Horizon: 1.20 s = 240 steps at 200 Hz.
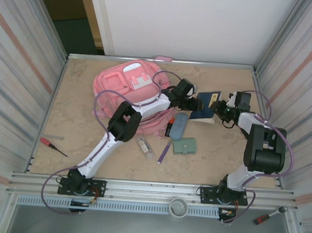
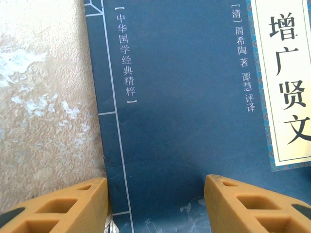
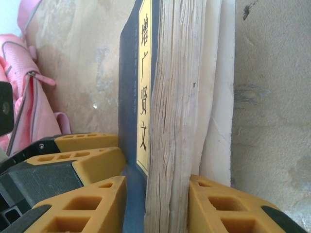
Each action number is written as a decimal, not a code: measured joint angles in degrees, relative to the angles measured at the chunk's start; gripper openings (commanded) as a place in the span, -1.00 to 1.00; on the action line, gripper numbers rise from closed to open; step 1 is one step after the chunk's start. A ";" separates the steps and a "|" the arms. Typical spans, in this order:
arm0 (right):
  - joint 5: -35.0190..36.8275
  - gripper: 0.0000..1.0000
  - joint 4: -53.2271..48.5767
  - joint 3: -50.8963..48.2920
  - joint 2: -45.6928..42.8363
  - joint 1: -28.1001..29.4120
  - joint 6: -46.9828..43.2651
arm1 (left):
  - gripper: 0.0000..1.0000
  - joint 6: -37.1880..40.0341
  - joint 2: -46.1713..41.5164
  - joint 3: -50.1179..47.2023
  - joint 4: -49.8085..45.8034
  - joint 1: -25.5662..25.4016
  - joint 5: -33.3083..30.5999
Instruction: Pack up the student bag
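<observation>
The pink student bag (image 1: 130,90) lies at the back left of the table, and its edge (image 3: 29,97) shows at the left of the right wrist view. A dark blue book (image 1: 204,108) with a cream title label sits right of the bag. My right gripper (image 1: 221,108) is closing on the book (image 3: 170,121), one finger on the cover and one on the back, with the page edge facing the camera. My left gripper (image 1: 196,103) reaches over the bag. It is open (image 2: 155,187), its fingers (image 3: 80,145) spread against the blue cover (image 2: 184,107) near the spine.
In front of the book lie a grey-blue pencil pouch (image 1: 179,125), a teal pouch (image 1: 184,146), a purple pen (image 1: 164,151) and a small clear bottle (image 1: 143,145). A red screwdriver (image 1: 52,145) lies near the left wall. Pale striped walls close both sides.
</observation>
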 measured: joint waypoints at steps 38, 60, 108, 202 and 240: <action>0.07 -0.52 0.00 0.00 0.02 0.00 -0.02 | 0.10 0.00 -0.17 -0.42 0.48 0.11 0.46; 0.70 -0.72 -0.81 0.28 0.02 0.00 -0.57 | 0.10 0.00 -0.20 -0.48 0.50 0.11 0.48; 3.10 -1.00 -3.82 1.40 -1.79 0.04 -1.55 | 0.39 -0.07 -3.78 -7.41 6.03 0.63 1.95; -5.75 -1.00 -0.72 3.93 -20.24 4.31 2.32 | 0.65 -6.10 -31.71 -36.06 29.75 10.19 13.20; -11.61 -1.00 4.87 6.16 -23.67 10.03 4.48 | 0.65 -10.73 -37.83 -37.70 37.31 13.03 20.20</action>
